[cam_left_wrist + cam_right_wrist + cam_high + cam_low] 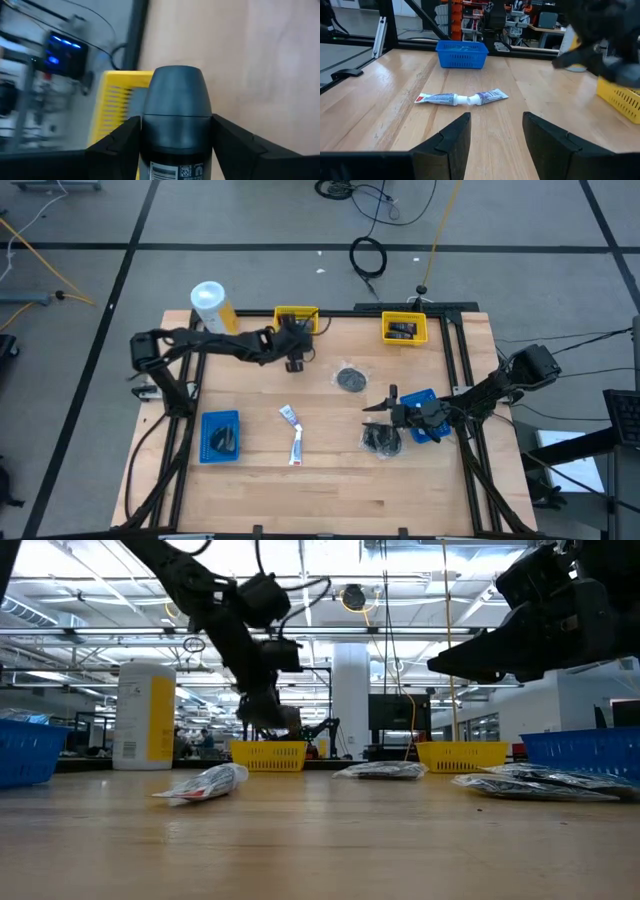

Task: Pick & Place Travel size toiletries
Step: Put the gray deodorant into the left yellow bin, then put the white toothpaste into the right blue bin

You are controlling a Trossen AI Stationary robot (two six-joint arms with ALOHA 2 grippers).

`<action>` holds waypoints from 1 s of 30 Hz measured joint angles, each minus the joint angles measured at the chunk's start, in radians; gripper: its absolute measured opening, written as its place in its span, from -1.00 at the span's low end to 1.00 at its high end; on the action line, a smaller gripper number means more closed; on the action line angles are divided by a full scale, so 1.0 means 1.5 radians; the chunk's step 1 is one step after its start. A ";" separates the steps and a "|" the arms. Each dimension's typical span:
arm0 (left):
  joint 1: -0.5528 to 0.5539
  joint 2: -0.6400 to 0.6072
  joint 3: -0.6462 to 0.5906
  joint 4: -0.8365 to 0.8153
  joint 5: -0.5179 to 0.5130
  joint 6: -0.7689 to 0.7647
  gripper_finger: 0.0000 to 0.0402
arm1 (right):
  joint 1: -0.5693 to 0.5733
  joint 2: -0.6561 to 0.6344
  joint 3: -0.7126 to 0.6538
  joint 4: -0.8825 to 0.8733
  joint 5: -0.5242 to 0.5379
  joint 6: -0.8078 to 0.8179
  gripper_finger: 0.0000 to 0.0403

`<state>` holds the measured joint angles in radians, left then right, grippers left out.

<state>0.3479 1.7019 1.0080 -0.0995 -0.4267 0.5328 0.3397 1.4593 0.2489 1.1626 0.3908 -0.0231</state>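
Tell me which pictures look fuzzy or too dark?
Left wrist view: the room beyond the table is smeared, but the grey bottle in the left tool is sharp. Low view: the bright ceiling lights turn both arms into dark shapes, and the near tabletop is soft. Right wrist view: the other arm at top right is blurred, while the two tubes are clear.

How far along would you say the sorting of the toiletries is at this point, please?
Partly done: packets already lie in the right yellow tray. In hand: the left gripper clamps a dark grey bottle near the other yellow tray. Left: two tubes, a wrapped disc and wrapped items under the open right gripper.
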 joint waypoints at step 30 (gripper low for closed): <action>0.217 0.026 0.000 0.099 0.361 -0.051 0.32 | 0.000 0.000 0.000 0.004 0.000 0.002 -0.15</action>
<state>0.6733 1.7405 1.0080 0.0496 0.1150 0.4556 0.3393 1.4593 0.2493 1.1690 0.3908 -0.0204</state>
